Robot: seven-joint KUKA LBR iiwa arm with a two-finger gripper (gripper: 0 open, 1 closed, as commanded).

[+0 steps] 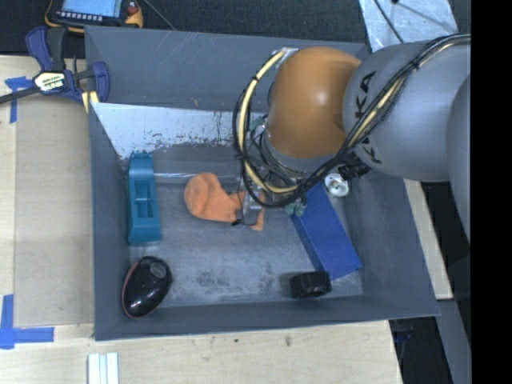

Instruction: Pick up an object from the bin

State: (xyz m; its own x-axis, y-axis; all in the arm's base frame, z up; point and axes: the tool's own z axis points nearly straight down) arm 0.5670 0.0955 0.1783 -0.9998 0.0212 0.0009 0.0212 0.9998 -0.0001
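The gripper (249, 211) is down near the bin's (240, 314) middle, at the right end of a soft orange lump (210, 197) that lies on the floor just below the back wall. The wrist's orange cover (314, 102) and looped cables (254, 146) hang over it, so I cannot tell whether it is released, clenched or grasping the lump. Other things lie apart from it. A blue block (142, 200) stands lengthwise along the left wall. A black mouse (146, 286) sits in the front left corner. A flat blue slab (326, 234) slants along the right side. A small black piece (310, 284) lies just beside the slab's front end.
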